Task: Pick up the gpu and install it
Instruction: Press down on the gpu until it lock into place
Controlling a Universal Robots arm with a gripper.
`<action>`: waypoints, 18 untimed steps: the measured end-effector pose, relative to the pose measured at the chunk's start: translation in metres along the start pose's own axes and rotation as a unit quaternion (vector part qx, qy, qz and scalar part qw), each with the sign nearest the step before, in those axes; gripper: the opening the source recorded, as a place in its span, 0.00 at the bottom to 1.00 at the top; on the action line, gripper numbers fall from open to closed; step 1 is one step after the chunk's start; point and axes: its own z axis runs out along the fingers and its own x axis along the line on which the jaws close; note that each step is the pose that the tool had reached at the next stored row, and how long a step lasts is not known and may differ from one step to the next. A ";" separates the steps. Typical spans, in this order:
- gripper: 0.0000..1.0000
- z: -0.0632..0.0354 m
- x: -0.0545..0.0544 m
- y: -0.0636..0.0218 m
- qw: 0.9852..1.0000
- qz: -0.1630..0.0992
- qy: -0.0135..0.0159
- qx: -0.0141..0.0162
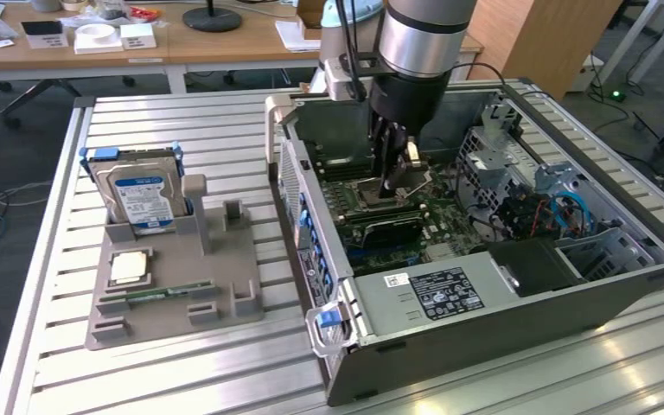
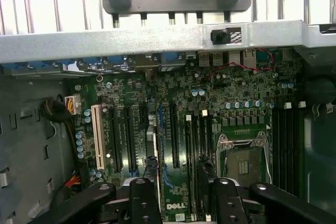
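Part open at the gripper (image 2: 186,208) — nothing held between the fingers (image 2: 144,203). Hangs low inside the computer case (image 1: 448,337), just over the motherboard (image 2: 178,129). Case walls near on every side, free room only upward. Hard to make out the gpu (image 2: 152,140) — seems to stand on its thin edge in a slot just beside one finger, long side along the slots. Well apart on the table (image 1: 194,372): the parts tray (image 1: 170,320) with the hard drive (image 1: 145,194).

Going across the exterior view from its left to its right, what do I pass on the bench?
Hard drive standing in the grey holder tray → open computer case, where the open gripper hangs over the motherboard → drive cage.
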 end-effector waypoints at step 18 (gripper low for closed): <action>0.45 0.0219 0.009 -0.0024 1.000 0.000 0.006 0.001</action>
